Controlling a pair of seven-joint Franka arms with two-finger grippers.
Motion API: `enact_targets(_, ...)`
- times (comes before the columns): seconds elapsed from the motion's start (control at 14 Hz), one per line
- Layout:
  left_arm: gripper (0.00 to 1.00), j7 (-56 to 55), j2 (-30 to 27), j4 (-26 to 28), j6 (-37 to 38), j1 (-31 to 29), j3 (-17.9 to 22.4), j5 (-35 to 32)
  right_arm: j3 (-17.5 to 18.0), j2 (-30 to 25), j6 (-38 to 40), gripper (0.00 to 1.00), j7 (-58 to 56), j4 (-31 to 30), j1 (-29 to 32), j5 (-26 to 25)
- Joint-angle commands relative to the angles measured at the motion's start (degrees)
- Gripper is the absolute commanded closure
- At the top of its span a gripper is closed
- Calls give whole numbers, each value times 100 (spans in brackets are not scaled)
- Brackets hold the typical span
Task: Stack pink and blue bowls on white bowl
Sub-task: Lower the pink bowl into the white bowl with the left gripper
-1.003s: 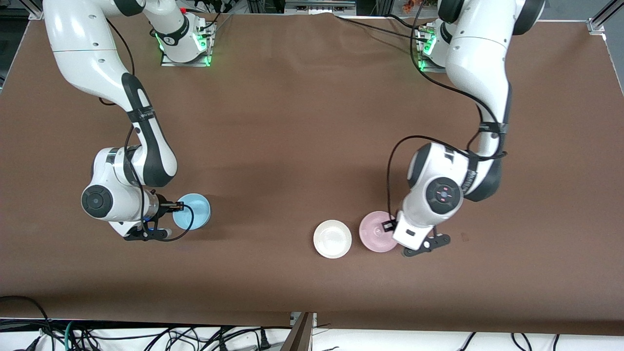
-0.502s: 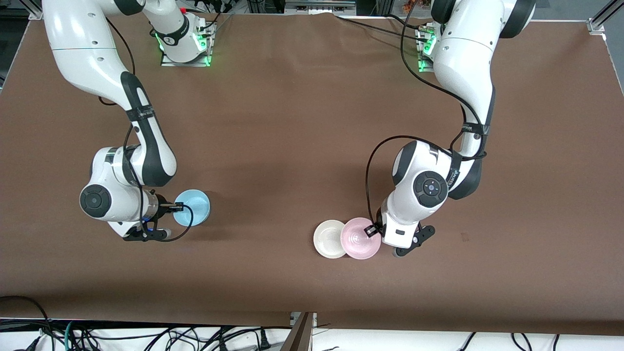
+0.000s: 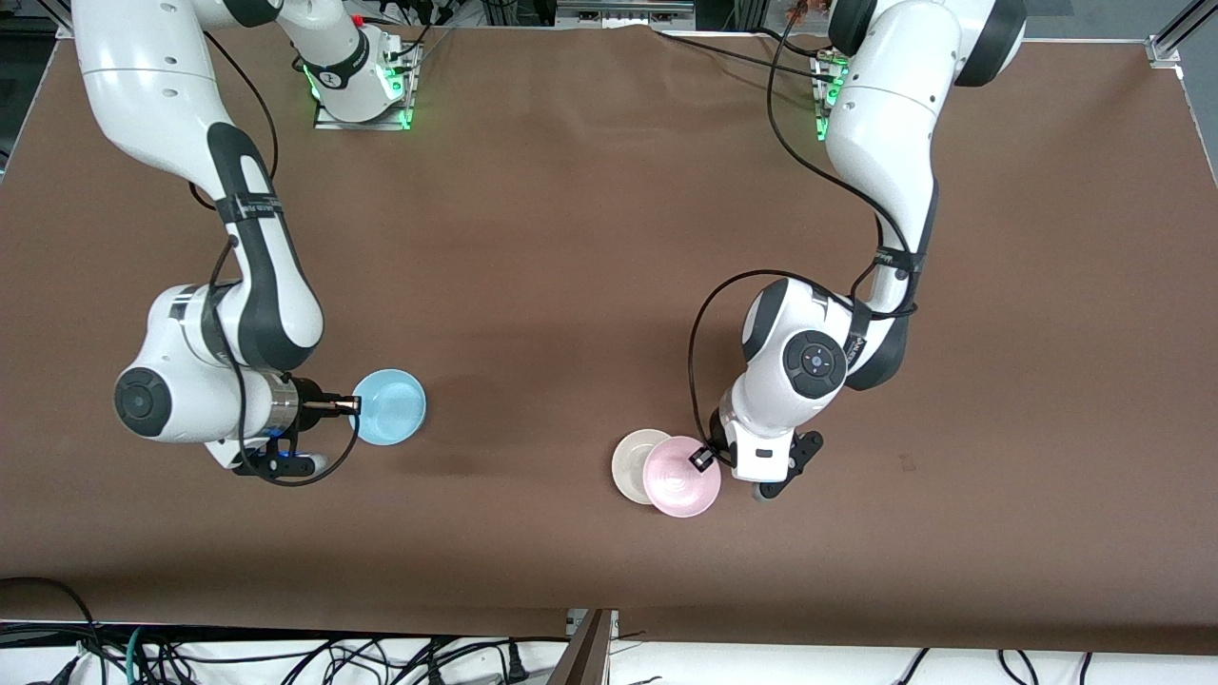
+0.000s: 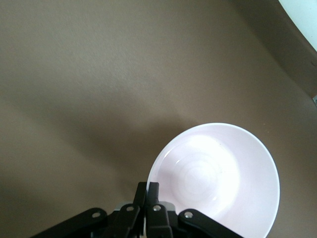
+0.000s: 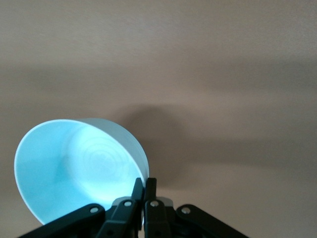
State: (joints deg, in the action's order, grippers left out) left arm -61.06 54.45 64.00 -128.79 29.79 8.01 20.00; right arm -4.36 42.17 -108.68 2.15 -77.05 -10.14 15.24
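The left pincer [image 3: 702, 460] is closed on the rim of the pink bowl [image 3: 681, 489], gripping it at the edge that faces the left arm's end of the table [image 3: 571, 238]. The pink bowl hangs in the air partly over the white bowl [image 3: 632, 459], covering the part of it toward the left arm's end; about half of the white bowl shows past it. The white bowl sits on the table, toward the front camera. In the left wrist view the two fingers [image 4: 147, 194] are pressed together on the pink bowl's [image 4: 218, 178] rim, and the bowl's glossy inside faces the camera.

The right pincer [image 3: 348, 405] is closed on the rim of the blue bowl [image 3: 390, 407], toward the right arm's end of the table and well apart from the other two bowls. In the right wrist view the fingers [image 5: 143, 191] pinch the blue bowl's [image 5: 79, 168] rim, the bowl is tilted, and its shadow falls on the table beside it
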Motion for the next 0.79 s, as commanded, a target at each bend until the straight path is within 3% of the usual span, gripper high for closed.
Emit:
enact_targets(0.0, 100, -169, 144, -292, -59, -26, 61, 494, 49, -16, 303, 100, 390, 233, -40, 102)
enact_targets(0.14, 100, -178, 144, -387, -59, -44, 78, 777, 49, -7, 479, 100, 627, 418, -119, 102)
enact_targets(0.72, 100, -196, 364, -397, -138, 70, 78, 743, 49, -16, 532, 100, 778, 454, -199, 120)
